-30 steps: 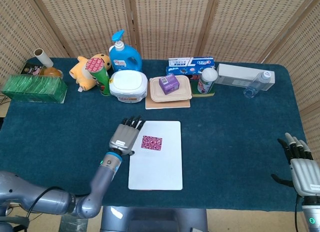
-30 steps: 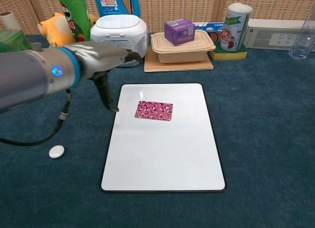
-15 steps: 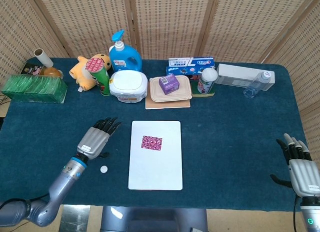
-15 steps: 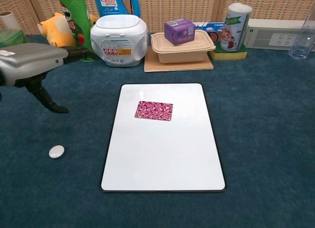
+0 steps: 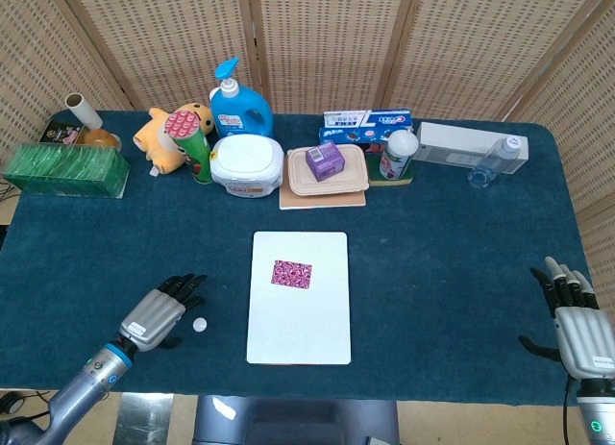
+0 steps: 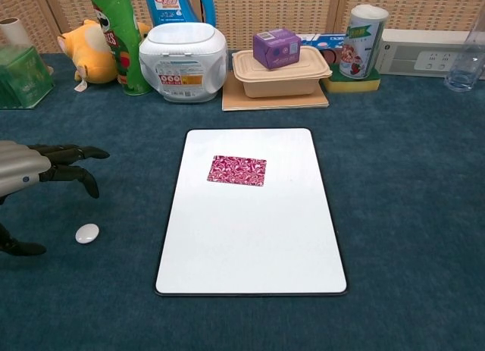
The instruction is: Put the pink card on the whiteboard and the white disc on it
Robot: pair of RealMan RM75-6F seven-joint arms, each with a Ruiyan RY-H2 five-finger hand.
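Observation:
The pink patterned card (image 5: 291,273) (image 6: 237,170) lies flat on the upper half of the whiteboard (image 5: 299,334) (image 6: 250,245). The small white disc (image 5: 200,324) (image 6: 87,233) sits on the blue cloth left of the board. My left hand (image 5: 156,315) (image 6: 34,167) hovers just left of the disc, open, fingers stretched toward it, holding nothing. At the table's front right corner my right hand (image 5: 575,322) is open and empty, seen only in the head view.
Along the back stand a green box (image 5: 65,169), plush toy (image 5: 165,135), chips can (image 5: 191,143), soap bottle (image 5: 236,104), wipes tub (image 5: 247,163), lunch box (image 5: 328,172) with purple carton (image 5: 324,160), cup (image 5: 398,153), power strip (image 5: 455,143) and bottle (image 5: 496,160).
My left hand has pulled back from the board's upper left edge toward the front left, uncovering the white disc on the cloth. Card, board and right hand stay put.

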